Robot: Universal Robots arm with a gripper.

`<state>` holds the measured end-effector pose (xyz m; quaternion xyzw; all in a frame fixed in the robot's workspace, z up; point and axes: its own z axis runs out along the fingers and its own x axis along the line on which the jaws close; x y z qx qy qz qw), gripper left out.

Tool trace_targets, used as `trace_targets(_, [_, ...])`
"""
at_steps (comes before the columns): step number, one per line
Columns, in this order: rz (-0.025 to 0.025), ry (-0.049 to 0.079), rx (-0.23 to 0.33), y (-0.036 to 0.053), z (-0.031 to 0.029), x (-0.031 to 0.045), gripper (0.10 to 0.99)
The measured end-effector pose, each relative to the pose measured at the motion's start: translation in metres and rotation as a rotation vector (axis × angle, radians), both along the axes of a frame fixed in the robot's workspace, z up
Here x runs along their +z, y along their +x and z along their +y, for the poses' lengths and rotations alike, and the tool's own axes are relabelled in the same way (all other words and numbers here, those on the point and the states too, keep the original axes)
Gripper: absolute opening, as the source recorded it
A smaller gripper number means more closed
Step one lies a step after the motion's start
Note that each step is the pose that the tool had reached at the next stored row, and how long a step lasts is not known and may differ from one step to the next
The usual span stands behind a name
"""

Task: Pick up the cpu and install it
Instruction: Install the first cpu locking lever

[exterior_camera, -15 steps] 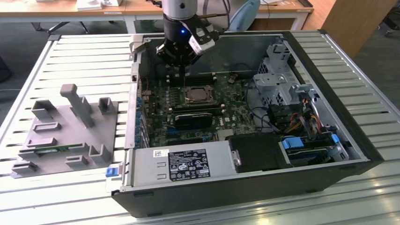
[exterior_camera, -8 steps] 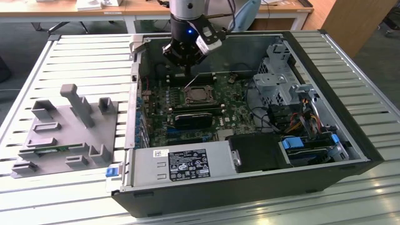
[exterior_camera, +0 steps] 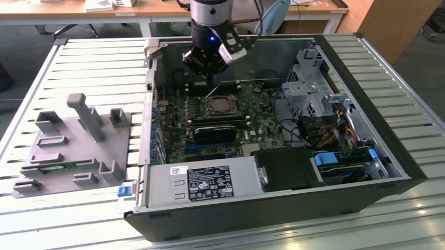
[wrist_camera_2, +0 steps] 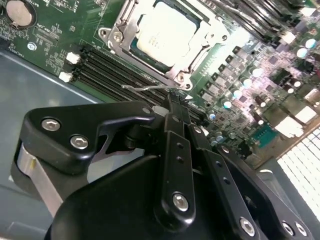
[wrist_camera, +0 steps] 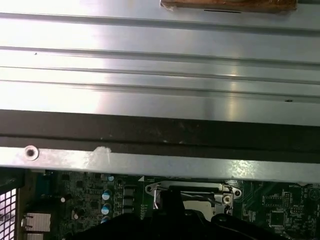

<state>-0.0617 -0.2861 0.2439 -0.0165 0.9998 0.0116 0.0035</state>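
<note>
We see the gripper (wrist_camera_2: 176, 102) with its fingers (wrist_camera_2: 175, 120) pressed together, nothing pinched between them. In the second wrist view the tips come to a narrow point just above a thin wire lever (wrist_camera_2: 150, 88) that runs along the near edge of the socket frame (wrist_camera_2: 117, 35). We cannot tell whether the tips touch the lever or hover just over it.

The cpu (wrist_camera_2: 165, 32) already lies in the socket: its pale metal top sits flat and square inside the frame, with the frame's rim around it. In the exterior view the cpu (exterior_camera: 220, 105) shows as a light square in the middle of the motherboard (exterior_camera: 261, 112), with the gripper (exterior_camera: 210, 78) just beyond it, toward the far wall of the case (exterior_camera: 278, 205).

Our judgement on progress: pick-up and placement are done, since the chip is seated and the fingers are empty. What appears left is the locking. The load plate lies flat around the chip in the exterior view, but the lever does not look latched, so we read the socket as not yet closed. The closeness of the tips to the lever suggests the work in hand concerns that lever.

Further out: memory slots (wrist_camera_2: 112, 70) lie between socket and gripper in the second wrist view. The case rests open on a slatted metal worktop (exterior_camera: 90, 62), with a grey parts fixture (exterior_camera: 76, 140) on the exterior view's left, well apart from the socket.
</note>
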Motion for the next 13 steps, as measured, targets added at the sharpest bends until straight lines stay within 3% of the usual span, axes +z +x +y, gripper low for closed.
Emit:
trace_targets(6, [0.0001,0.003,0.000,0.0094,0.0007,-0.0048,0.106])
trace_targets(13, [0.0003,0.003,0.000,0.0146,0.0060,-0.0086,0.106])
